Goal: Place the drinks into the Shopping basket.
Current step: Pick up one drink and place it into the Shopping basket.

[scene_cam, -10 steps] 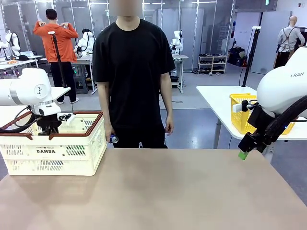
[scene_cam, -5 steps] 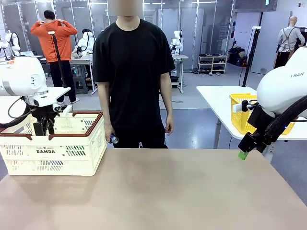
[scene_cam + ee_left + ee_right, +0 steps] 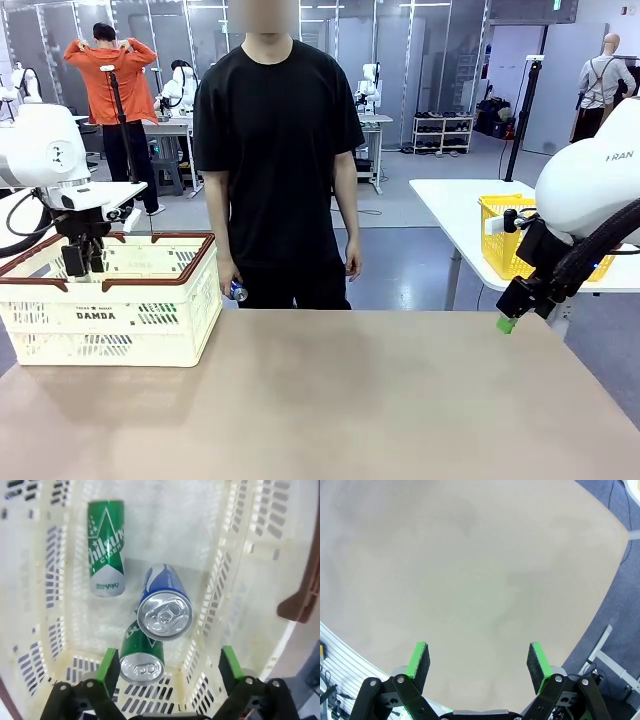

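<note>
Hovering empty and spread above the Shopping basket (image 3: pixel 150 325) rim, left pincer (image 3: pixel 80 262); drinks (image 3: pixel 165 602) below.

From across the table, the Shopping basket (image 3: pixel 110 300) walls hide whatever lies inside, and its left end runs off the picture's edge. The left gripper (image 3: pixel 82 258) fingertips sit behind the basket's brown rim. The person's hand (image 3: pixel 228 283), beside the basket, holds a small thing too tiny to tell.
</note>
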`<state>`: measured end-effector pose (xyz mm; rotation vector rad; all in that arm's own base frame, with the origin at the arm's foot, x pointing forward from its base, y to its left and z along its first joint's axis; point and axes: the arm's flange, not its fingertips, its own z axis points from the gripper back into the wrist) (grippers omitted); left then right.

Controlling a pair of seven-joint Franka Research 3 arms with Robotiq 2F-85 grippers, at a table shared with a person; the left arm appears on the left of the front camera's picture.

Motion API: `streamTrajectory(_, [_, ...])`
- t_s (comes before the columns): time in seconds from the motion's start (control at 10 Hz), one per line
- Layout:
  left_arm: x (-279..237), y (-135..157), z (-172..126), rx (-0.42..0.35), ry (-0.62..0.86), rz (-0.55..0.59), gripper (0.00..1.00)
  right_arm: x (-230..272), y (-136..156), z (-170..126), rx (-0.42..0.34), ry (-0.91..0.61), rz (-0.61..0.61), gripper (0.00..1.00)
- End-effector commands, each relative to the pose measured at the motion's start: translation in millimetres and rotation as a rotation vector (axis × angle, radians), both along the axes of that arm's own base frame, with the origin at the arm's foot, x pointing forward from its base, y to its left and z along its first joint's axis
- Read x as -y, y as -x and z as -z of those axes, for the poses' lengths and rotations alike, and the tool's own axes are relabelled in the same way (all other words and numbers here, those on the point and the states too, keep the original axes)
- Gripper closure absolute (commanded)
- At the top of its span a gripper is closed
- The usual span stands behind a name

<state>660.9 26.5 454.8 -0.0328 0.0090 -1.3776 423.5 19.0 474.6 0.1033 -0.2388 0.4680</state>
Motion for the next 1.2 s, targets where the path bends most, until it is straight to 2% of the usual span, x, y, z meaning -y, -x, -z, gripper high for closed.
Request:
streamTrajectory(0.0, [1,0,1,-0.003,-0.009,0.019,0.0,1,-1,-2,-0.003,0.002,-0.012,0.03])
streamTrajectory(1.0, [2,0,1,-0.002,0.0,0.008,0.0,1,-1,-2,-0.003,0.002,-0.012,0.03])
streamTrajectory(1.1, [7,-1,-25,0.058,-0.035,0.053,0.0,1,-1,-2,-0.003,0.002,-0.012,0.03])
